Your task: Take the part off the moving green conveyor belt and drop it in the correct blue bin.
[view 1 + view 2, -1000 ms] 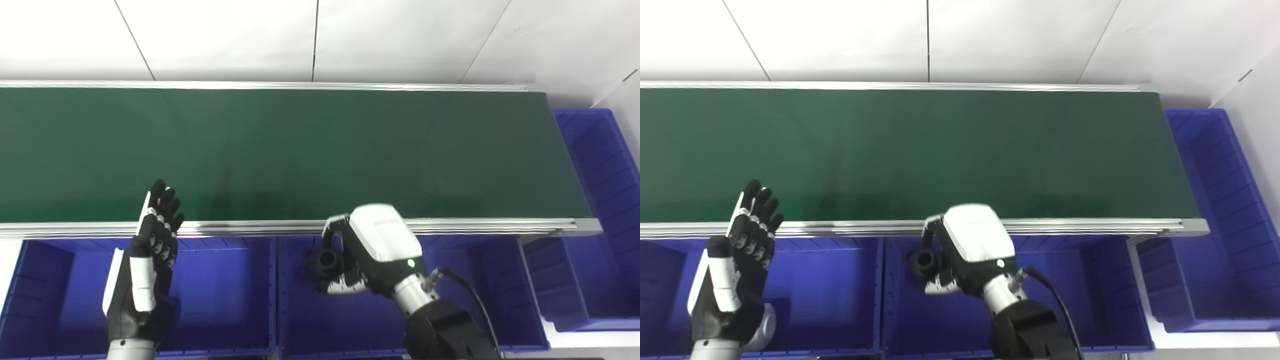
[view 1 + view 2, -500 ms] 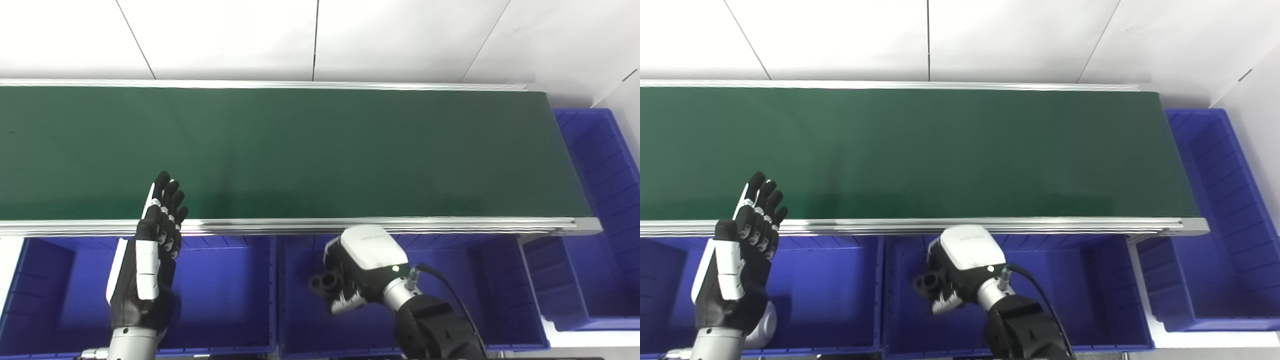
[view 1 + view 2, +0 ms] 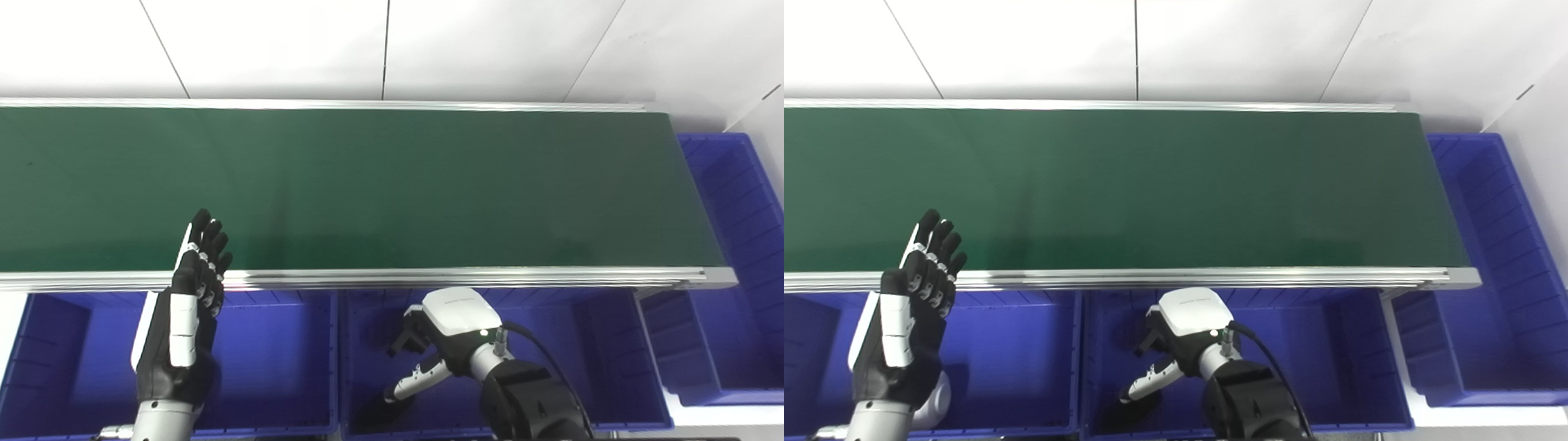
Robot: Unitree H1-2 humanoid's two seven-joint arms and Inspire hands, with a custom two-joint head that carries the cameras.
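Green belt (image 3: 367, 184) is wide open for me, and the only thing between it and my bins (image 3: 275, 361) is that metal rail (image 3: 551, 277).

A: so what's around that isn't part of the job?

B: not much tbh. There's a white panelled wall (image 3: 275, 43) across the whole top, split by thin dark seams (image 3: 386, 49), some straight, some slanted.

A: anything else?

B: a white upright surface (image 3: 1543, 104) at the far right edge with a small dark mark on it, and a strip of white floor (image 3: 704, 416) at the bottom right corner.
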